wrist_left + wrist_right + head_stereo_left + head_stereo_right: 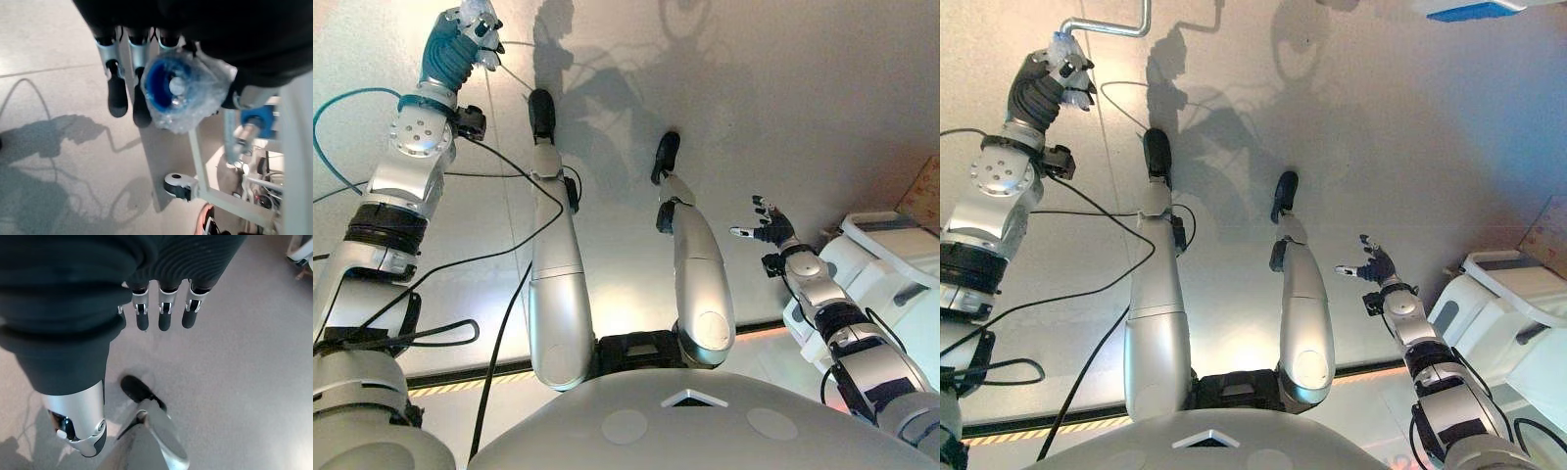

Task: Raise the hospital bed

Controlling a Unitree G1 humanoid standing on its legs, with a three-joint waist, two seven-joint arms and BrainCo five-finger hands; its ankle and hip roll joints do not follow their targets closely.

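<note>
Pale grey floor (1400,176) spreads underfoot, a white bed frame (205,171) with a caster (178,185) at one side. Left hand (1062,64) curls round the wrapped grip (183,93) of the crank (1107,27). Right hand (769,223) hangs with fingers spread, holding nothing.

Pale grey smooth floor (803,117) throughout. Near side: dark strip with yellow-black striped tape (460,380) running left to right. Right: white moulded plastic unit (891,250); just beyond it, a brown cardboard edge (926,196). Far right: blue flat panel (1469,11). Left wrist view: a person's pink-red shoe (207,223).
</note>
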